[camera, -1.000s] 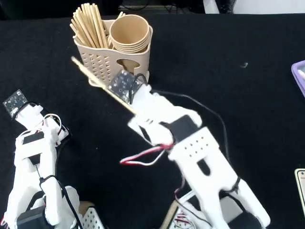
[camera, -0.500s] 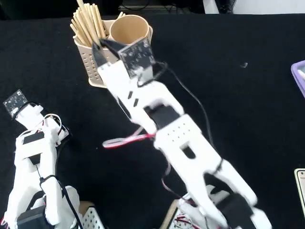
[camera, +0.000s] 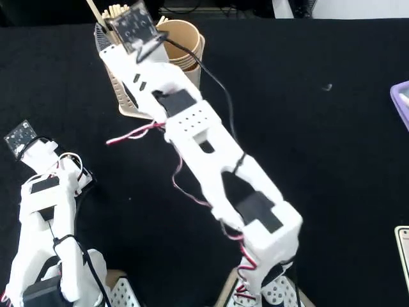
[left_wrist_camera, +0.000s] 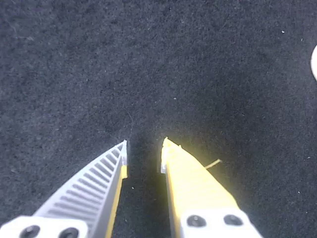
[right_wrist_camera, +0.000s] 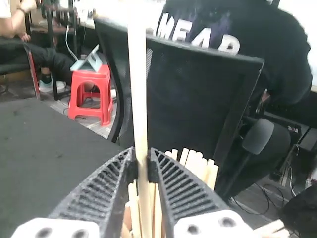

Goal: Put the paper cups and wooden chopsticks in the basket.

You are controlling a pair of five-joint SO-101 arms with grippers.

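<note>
My right gripper (right_wrist_camera: 141,157) is shut on a wooden chopstick (right_wrist_camera: 137,89) that stands upright between its fingers. In the high view that chopstick (camera: 96,11) pokes up at the far left, above the beige basket (camera: 120,89). Right over the basket hangs the right arm's wrist (camera: 135,27). The basket holds a bundle of chopsticks (right_wrist_camera: 194,164) and a stack of paper cups (camera: 184,39). Low over the black cloth near the left edge, my left gripper (left_wrist_camera: 143,146) has a narrow gap between its tips and holds nothing.
The left arm (camera: 45,192) rests folded at the front left. A purple tray corner (camera: 401,99) shows at the right edge. Black cloth (camera: 307,115) covers the table. A black chair (right_wrist_camera: 208,99) stands behind the table.
The right arm swung from in front of the basket up and over it, carrying the chopstick, which turned from slanted to upright. The left arm stayed still.
</note>
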